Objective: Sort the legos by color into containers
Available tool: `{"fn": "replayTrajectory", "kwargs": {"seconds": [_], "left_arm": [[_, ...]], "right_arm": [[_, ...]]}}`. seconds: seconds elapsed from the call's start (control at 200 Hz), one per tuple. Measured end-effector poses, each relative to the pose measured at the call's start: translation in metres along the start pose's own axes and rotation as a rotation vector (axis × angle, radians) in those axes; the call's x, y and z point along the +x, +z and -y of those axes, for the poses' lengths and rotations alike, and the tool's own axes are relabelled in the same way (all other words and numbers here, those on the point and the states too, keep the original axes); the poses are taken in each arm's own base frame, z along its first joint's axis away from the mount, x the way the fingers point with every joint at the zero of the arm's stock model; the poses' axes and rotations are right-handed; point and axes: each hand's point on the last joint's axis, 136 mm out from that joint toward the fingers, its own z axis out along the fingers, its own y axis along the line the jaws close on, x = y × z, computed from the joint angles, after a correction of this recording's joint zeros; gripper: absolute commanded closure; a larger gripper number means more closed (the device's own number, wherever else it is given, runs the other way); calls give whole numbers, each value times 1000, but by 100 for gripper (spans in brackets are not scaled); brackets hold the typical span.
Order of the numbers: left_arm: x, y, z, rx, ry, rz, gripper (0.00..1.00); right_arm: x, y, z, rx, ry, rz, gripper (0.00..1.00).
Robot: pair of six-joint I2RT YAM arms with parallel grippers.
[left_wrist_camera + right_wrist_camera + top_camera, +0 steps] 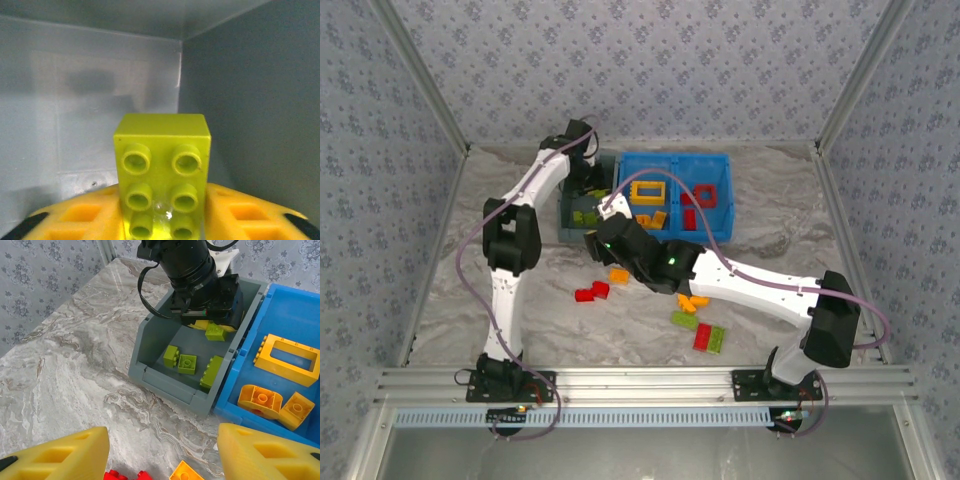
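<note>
Rail [640, 383]: aluminium, along the bottom edge.
Tabletop [460, 290]: grey veined marble; loose legos [708, 338] lie at centre.
Right gripper [162, 455]: jaws apart, empty, above the tabletop.
Left gripper [207, 315]: clamps lime brick [161, 150] inside grey bin [150, 355].
Blue tray [720, 165]: just right of the bin.
Walls [650, 60]: floral blue-grey wallpaper.

Dark grey open bin [165, 382] touching the left side of a bright blue two-compartment tray [295, 305]. On the bin floor, three lime bricks [187, 364]; a fourth lime brick [162, 170] higher up between the left jaws, studs toward the wrist camera. In the tray, a yellow frame [263, 356] and a red frame [703, 186]. Loose on the counter [470, 290]: red bricks [591, 292], an orange brick [618, 275], a green brick [684, 320].
</note>
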Motion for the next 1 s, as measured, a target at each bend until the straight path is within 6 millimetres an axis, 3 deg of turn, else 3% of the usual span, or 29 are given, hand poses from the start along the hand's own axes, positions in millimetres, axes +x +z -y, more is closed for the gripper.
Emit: {"fn": "replayTrajectory", "kwargs": {"seconds": [0.225,0.355,0.45,0.535,0.685,0.79,0.904,0.999], "left_arm": [[12,11,-8,3,-29,-34,46],[18,-1,-8,-2,-33,-36,47],[17,-29,-2,1,-34,8,47],[18,-69,6,9,-37,76,47],[35,-146,27,46,-4,219,44],[75,-192,59,106,91,294,41],[153,-225,95,211,242,297,41],[214,-239,102,287,322,271,40]], "right_arm": [[5,-2,3,20,-9,-15,39],[3,-11,12,43,-5,-12,39],[0,-25,24,60,12,-2,39],[2,-37,39,76,34,-2,39],[30,-35,65,89,22,-83,30],[71,-22,78,50,-38,-230,26],[113,-9,84,8,-127,-388,19],[141,2,81,-35,-216,-494,15]]}}
